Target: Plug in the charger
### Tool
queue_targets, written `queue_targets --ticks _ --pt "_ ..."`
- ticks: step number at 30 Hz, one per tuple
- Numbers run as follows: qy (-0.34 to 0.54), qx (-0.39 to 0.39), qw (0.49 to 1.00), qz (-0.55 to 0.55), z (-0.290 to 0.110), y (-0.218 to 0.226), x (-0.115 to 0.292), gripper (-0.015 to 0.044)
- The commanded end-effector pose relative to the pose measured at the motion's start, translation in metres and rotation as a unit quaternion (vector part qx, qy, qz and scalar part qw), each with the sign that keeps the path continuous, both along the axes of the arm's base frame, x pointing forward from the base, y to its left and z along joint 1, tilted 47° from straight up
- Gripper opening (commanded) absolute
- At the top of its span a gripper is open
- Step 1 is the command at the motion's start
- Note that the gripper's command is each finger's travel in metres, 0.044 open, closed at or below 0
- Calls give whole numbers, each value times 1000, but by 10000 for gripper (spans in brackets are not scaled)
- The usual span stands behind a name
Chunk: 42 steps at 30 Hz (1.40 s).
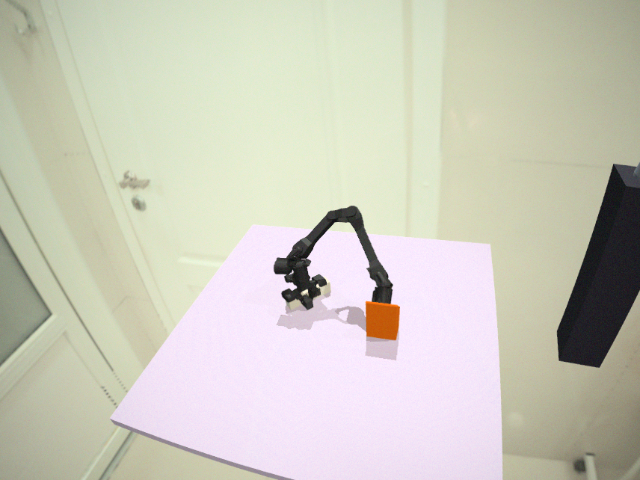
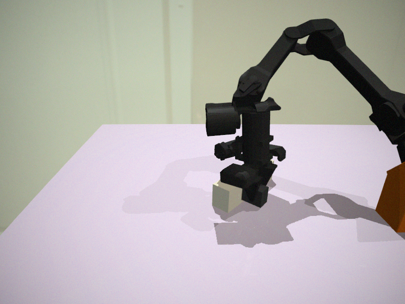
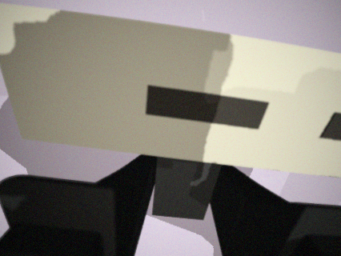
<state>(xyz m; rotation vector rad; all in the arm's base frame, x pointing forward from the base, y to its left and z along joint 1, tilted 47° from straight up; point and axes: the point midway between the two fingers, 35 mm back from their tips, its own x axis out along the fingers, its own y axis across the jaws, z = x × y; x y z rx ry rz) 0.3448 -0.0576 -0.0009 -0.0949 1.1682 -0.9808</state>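
Note:
The cream power strip [image 1: 294, 305] [image 2: 225, 197] [image 3: 100, 80] lies on the lavender table [image 1: 309, 403] [image 2: 98, 228]. In the wrist view it fills the upper half, with one dark outlet slot [image 3: 206, 106] near its middle and a second slot [image 3: 332, 127] at the right edge. My gripper [image 1: 304, 294] [image 2: 253, 191] [image 3: 182, 154] points down right over the strip and is shut on the dark grey charger [image 3: 176, 192]. The charger's far end reaches the strip's near edge in the wrist view. Its prongs are hidden. In the top and exterior views the charger shows as a dark block between the fingers.
An upright orange block [image 1: 382, 320] [image 2: 392, 202] stands in front of the arm's base, to the right of the strip. A tall dark navy block [image 1: 600, 274] hangs at the right edge of the top view, off the table.

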Motion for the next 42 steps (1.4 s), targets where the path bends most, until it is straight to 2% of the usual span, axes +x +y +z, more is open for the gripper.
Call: queue_targets --ticks 1,42 --pt "-13 -7 1000 0 5 -2 6 0" --pt "0 0 1000 1 -2 0 0 0"
